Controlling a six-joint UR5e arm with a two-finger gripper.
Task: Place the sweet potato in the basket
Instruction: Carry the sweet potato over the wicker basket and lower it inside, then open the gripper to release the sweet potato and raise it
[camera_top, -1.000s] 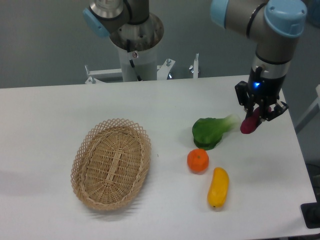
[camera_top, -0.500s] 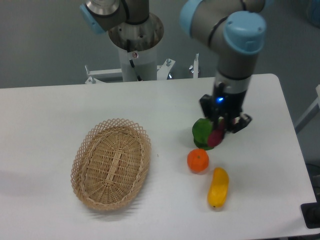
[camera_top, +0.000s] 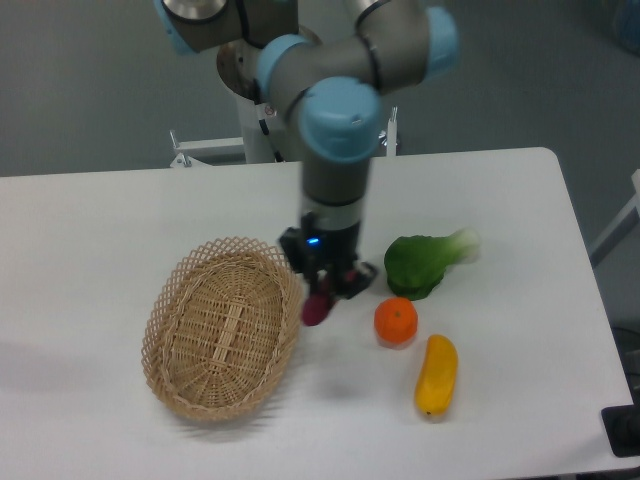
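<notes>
Table (camera_top: 100, 220) front first: yellow vegetable (camera_top: 437, 375) lies nearest the near edge, w/ the orange fruit (camera_top: 396, 322) just behind it. Basket (camera_top: 222, 327) sits front-left, nothing visible inside. Gripper (camera_top: 325, 290) hangs just off the basket's right rim, fingers pinching the sweet potato (camera_top: 317, 309), which pokes down below the fingertips & looks clear of the tabletop, though the gap to the rim is hard to judge. Further back on the right, the green vegetable (camera_top: 423, 263); behind everything, the robot's base column (camera_top: 272, 100).

Step in hand, as I read it: carry phase, tuber lifted & nearly at the basket but not over it. Next move calls for a short shift left until it's above the woven floor, then lower & let go. The lacy rim is the thing to watch, since I can't judge how the tuber's low end sits relative to it; whether it needs more height is open. Plenty of open room left & behind the basket; orange fruit is near on the right.
</notes>
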